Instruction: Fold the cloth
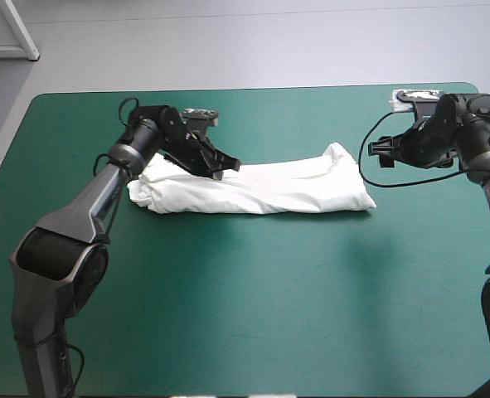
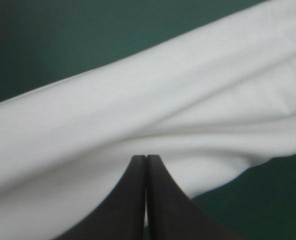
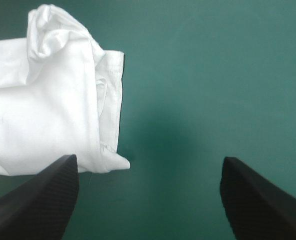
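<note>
Folded T-shirt point(image 1: 253, 186), a long white bundle lying across the far half of the bench point(image 1: 294, 307), roughly parallel to its far edge. Only the high view shows both ends. The left wrist view shows a white band, with the left tool point(image 2: 146, 157) pressed together in one arch against it. The right wrist view shows the hemmed end, with the right tool point(image 3: 149, 157) spread wide over bare cover beside it, apart. Open cover lies on the near side.
</note>
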